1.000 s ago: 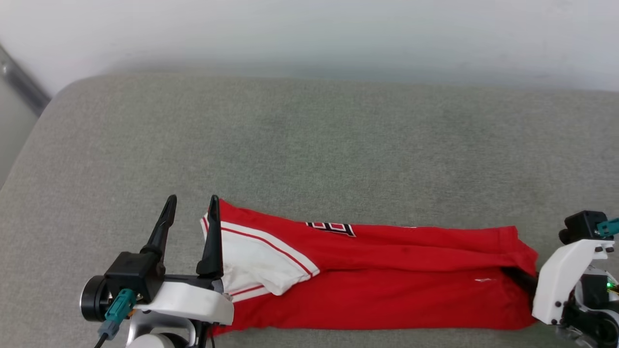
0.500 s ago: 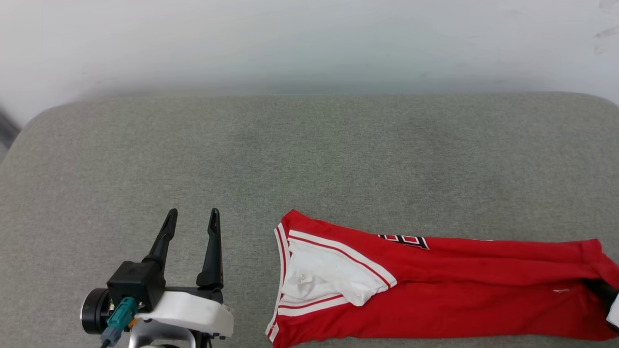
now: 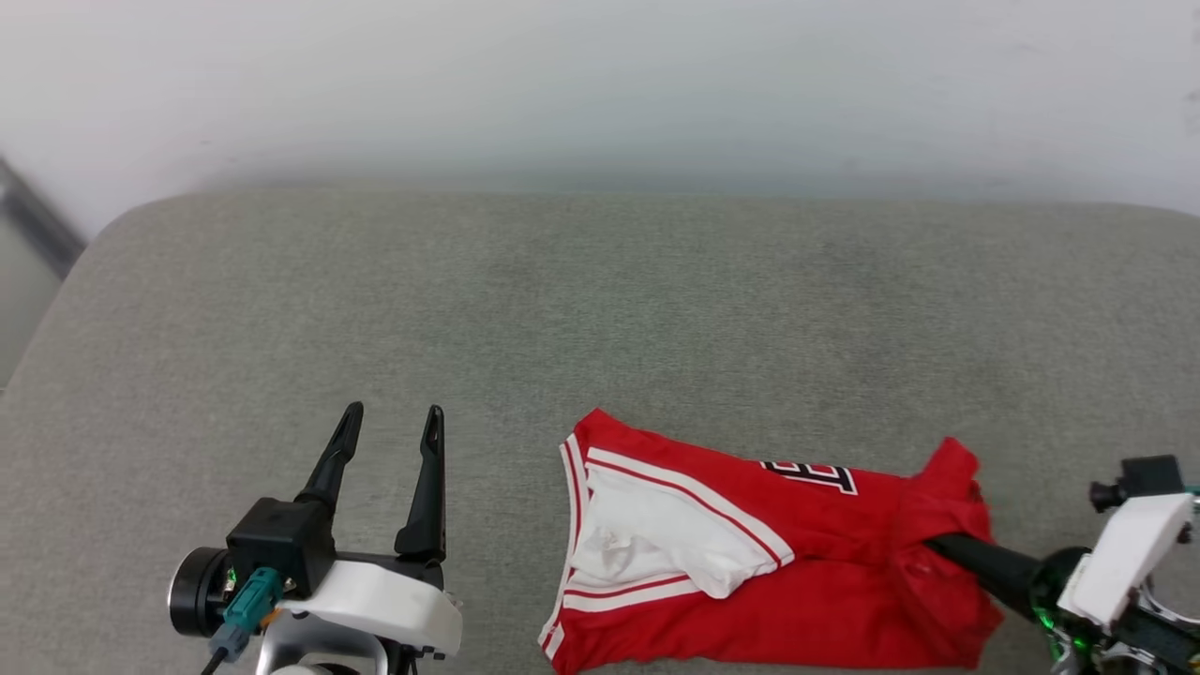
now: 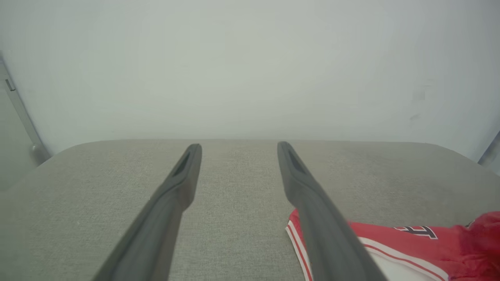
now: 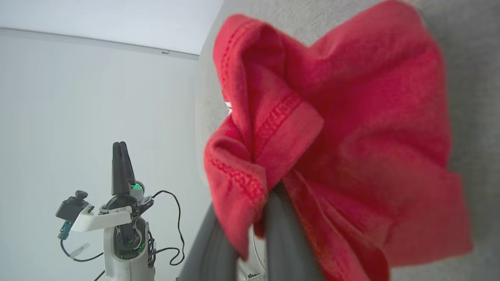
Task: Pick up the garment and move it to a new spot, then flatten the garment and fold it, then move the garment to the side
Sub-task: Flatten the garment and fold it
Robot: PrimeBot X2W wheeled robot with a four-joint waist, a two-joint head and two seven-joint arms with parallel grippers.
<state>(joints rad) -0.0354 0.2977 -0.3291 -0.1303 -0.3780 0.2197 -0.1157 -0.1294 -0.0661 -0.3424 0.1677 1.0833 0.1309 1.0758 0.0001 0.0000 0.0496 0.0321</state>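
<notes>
Cloth first: the red jersey-style T-shirt with white, red-striped sleeves lies folded long on the grey padded surface, near and right of centre. Your right gripper is pinched closed on its bunched right end; your left gripper stands wide apart, empty, left of it.

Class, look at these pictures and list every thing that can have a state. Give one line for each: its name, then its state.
garment, folded into a long band, lying on the cushion, one end bunched up in the right claw.
right claw, shut on the garment's bunched end.
left claw, open, empty, not touching the garment.
</notes>
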